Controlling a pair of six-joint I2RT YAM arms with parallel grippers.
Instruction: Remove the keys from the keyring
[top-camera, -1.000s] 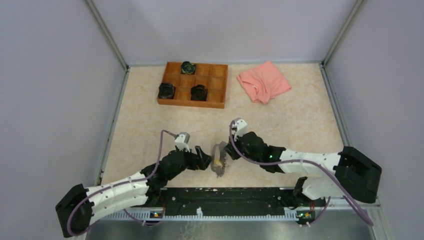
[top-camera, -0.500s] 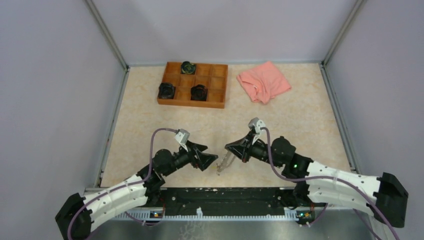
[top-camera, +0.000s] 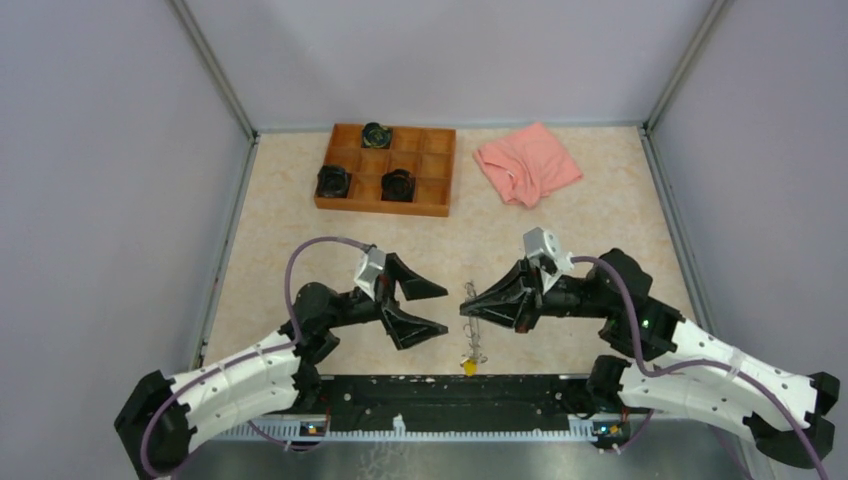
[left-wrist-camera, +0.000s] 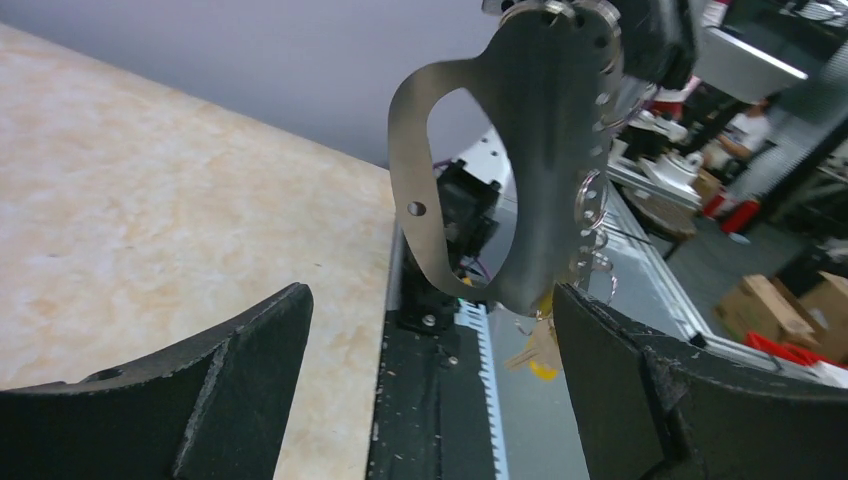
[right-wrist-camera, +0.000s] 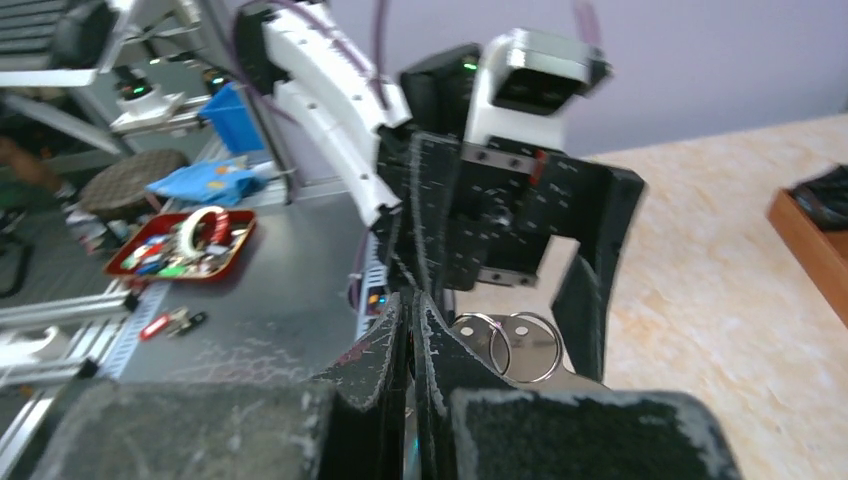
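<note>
My right gripper (top-camera: 468, 307) is shut on the top edge of the keyring (top-camera: 473, 328) and holds it upright above the table's near edge. In the top view the ring hangs edge-on, with the keys (top-camera: 468, 366), one yellow-headed, dangling below it. In the left wrist view the keyring (left-wrist-camera: 545, 150) is a flat silvery loop with holes along its rim, and the keys (left-wrist-camera: 541, 352) hang at its bottom. My left gripper (top-camera: 428, 309) is wide open and empty, facing the ring from the left without touching it. In the right wrist view my right gripper (right-wrist-camera: 410, 312) is pinched on the plate (right-wrist-camera: 560, 378).
A wooden compartment tray (top-camera: 434, 178) with three black knobby objects stands at the back. A pink cloth (top-camera: 527, 162) lies at the back right. A black rail (top-camera: 450, 392) runs along the near table edge under the hanging keys.
My right gripper has lifted the keyring off the table; the keys now dangle. My left gripper has risen too and stayed wide open.
</note>
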